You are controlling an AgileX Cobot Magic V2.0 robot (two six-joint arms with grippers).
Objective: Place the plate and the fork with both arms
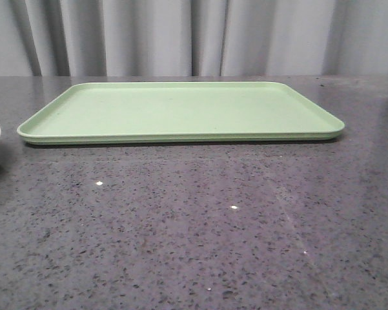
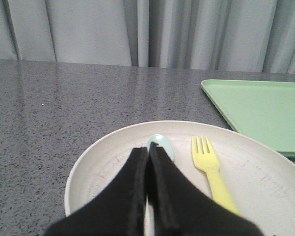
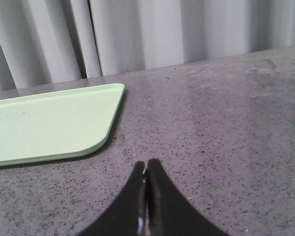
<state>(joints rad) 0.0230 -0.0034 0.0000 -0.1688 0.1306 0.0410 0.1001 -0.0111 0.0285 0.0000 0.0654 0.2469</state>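
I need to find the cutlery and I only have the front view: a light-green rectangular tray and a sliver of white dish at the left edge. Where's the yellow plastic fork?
Observer: The yellow plastic fork lies inside that cream-white round plate.
Operator: Anything else in it?
Observer: A pale blue-green spoon beside the fork, partly hidden by the left gripper.
Operator: Gripper states?
Observer: Both shut, holding nothing; the right gripper is over bare countertop.

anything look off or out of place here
Nothing stands out. The fork and a spoon lie flat in the plate, the tray sits level on the table.
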